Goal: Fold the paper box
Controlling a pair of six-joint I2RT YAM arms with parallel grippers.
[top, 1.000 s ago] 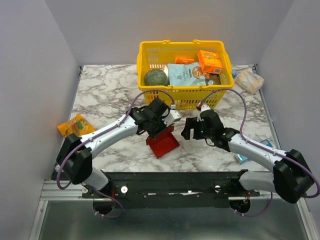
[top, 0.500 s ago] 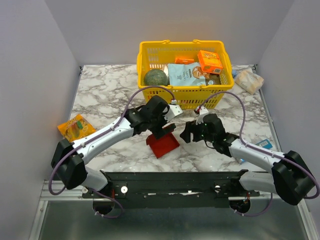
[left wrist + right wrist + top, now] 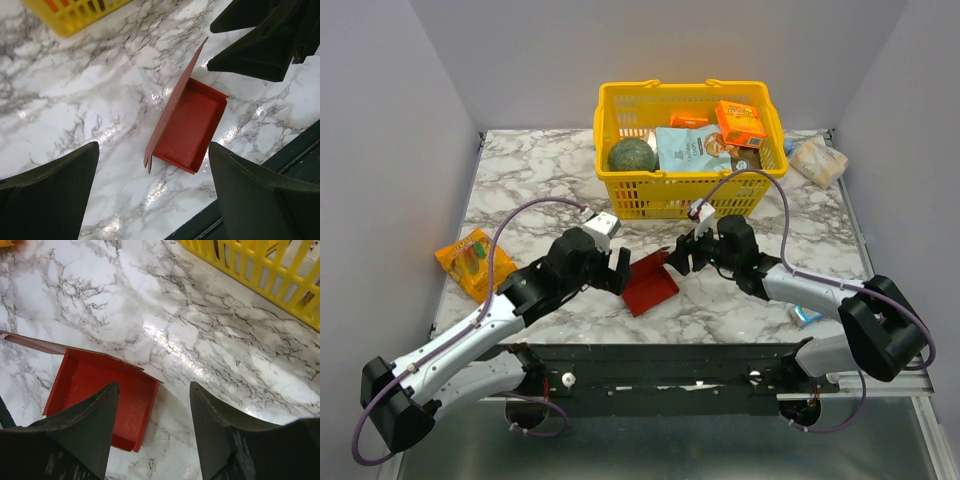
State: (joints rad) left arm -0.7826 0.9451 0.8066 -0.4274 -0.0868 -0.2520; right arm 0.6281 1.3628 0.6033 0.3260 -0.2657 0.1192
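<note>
left fingers [image 3: 50, 195], now spread, have backed off the paper box [image 3: 190, 127]; right fingers [image 3: 75, 435] spread too.

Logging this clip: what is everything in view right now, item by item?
paper box: one, red, flap raised, on the table between the tools
basket: one, yellow, far middle of the table
round fruit: one, dark green, basket's left side
pouch: one, pale blue, basket's middle
carton: one, orange, basket's right side
snack packet: one, orange, table's left edge
wrapped packet: one, pale, far right of the table
table: one, white and grey marble
left tool: one, black, open, left of the box
right tool: one, black, open, by the box's right side
</note>
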